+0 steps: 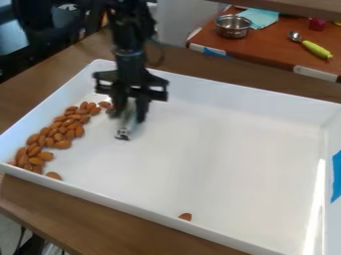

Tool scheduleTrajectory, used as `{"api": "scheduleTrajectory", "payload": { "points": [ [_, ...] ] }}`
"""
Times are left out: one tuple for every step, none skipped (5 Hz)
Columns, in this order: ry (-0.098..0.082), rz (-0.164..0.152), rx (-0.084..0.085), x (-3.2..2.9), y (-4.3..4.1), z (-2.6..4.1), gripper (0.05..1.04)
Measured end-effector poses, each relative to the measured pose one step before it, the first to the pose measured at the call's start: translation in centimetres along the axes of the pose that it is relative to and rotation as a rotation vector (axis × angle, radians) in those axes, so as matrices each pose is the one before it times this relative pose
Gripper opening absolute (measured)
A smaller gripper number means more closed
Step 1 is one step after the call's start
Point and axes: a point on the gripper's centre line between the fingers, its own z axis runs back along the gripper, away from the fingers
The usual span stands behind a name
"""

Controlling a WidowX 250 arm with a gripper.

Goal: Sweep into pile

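Observation:
The black gripper hangs down inside the white tray, toward its back left. It is shut on a small pale tool with a dark-marked lower end, which points down at the tray floor. Brown almonds lie in a long band beside the tray's left wall, from the front left corner back to just left of the gripper. Near the front wall, apart from the others, lies a single almond.
The tray's raised walls surround the gripper, on a brown wooden table. Behind, a reddish-brown surface holds a metal pot, a light blue cloth and a green-handled spoon. Blue tape is at the right edge.

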Motion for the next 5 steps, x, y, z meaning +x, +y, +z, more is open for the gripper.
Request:
{"api": "scheduleTrajectory", "payload": {
  "points": [
    [-0.0130, -0.0034, 0.0040, -0.496, 2.369, -0.091, 0.381],
    [0.0186, -0.0239, -0.0293, -1.595, 1.873, 0.197, 0.381],
    [0.0124, 0.0114, -0.1056, -1.263, -1.229, 1.881, 0.381],
    [0.0347, 0.0372, -0.1082, -1.185, -2.874, 1.748, 0.381],
    [-0.0387, -0.0286, -0.0782, -0.224, -4.682, 1.735, 0.381]
  ]
}}
